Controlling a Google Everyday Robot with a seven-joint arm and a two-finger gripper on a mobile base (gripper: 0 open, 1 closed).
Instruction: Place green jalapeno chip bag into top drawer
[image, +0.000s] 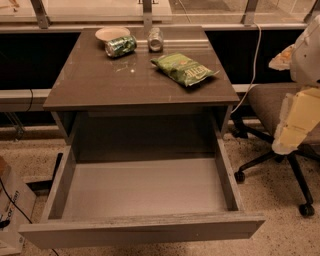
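The green jalapeno chip bag (184, 69) lies flat on the right part of the brown table top (100, 85), light green with white lettering. The top drawer (142, 190) is pulled wide open below the table top, and its light grey bottom is bare. My gripper (296, 122) hangs at the right edge of the view, off the table, to the right of the bag and above the drawer's level. It holds nothing that I can see.
A green soda can (120, 46) lies on its side at the back of the table, next to a silver can (155, 39) and a white bowl (112, 33). An office chair (272, 107) stands right of the table. A cardboard box (12, 207) sits at the lower left.
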